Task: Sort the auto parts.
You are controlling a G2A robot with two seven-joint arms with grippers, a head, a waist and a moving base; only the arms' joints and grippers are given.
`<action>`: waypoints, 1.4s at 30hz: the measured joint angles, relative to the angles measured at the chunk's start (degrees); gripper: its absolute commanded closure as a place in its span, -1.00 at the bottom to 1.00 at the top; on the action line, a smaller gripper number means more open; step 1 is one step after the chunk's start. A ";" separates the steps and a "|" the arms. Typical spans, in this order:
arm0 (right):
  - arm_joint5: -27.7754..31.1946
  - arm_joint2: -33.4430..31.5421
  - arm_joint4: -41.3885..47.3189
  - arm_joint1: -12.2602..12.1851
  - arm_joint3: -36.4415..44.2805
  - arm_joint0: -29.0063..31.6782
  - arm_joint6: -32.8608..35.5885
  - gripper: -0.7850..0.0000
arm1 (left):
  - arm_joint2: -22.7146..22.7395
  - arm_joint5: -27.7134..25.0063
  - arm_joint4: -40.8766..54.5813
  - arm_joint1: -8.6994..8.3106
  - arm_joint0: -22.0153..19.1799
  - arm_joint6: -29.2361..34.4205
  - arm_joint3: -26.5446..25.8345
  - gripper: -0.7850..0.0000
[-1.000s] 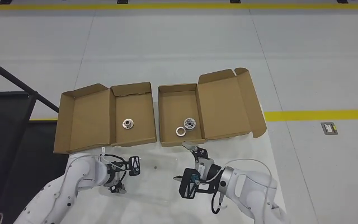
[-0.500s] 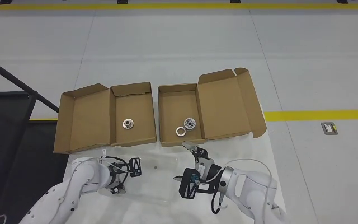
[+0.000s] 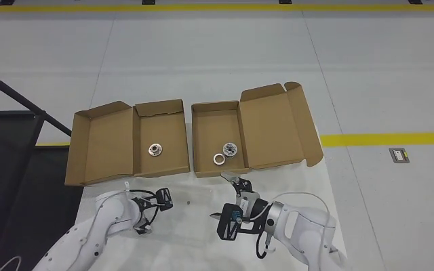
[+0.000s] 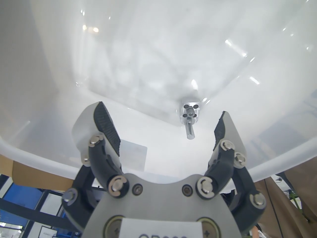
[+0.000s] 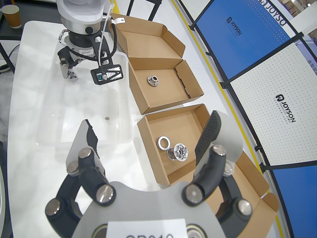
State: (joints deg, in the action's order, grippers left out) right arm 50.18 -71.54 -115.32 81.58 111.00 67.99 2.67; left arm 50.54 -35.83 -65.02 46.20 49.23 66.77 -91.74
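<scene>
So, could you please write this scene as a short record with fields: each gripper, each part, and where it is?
left gripper: open, empty, pointing down into the clear bin
shaft part: lies in the bin, just ahead of the left gripper, not gripped
right gripper: open, empty, above the table beside the bin
left box: holds one flanged hub
right box: holds a ring and a gear-like part, side by side

silver flanged hub [image 3: 155, 149]: flat, L box [image 3: 169, 132] | ring [image 3: 219, 158] + gear-like pc [image 3: 230, 149]: side by side, R box [image 3: 205, 132] | flanged pin [image 4: 189, 120]: clear bin [image 5: 125, 100], near side
</scene>
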 measured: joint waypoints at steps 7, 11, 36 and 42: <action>0.00 0.00 0.00 0.00 0.00 0.00 0.00 -1.00 | -0.03 0.05 -0.07 0.00 0.08 -0.14 0.04 -1.00; 0.00 0.00 0.00 0.00 0.00 0.00 0.00 -1.00 | -0.52 2.38 -2.89 0.18 0.98 -1.12 0.34 -1.00; 0.00 0.00 0.00 0.00 0.00 0.00 0.00 -1.00 | -3.10 8.72 1.70 3.13 -1.28 9.18 3.11 -0.56; 0.00 0.00 0.00 0.00 0.00 0.00 0.00 -1.00 | -3.26 9.20 1.79 3.52 -1.67 10.14 3.79 0.01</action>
State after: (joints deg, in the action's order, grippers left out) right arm 50.18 -71.54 -115.32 81.58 111.00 67.99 2.67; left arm 47.28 -26.63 -63.23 49.72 47.56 76.90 -87.95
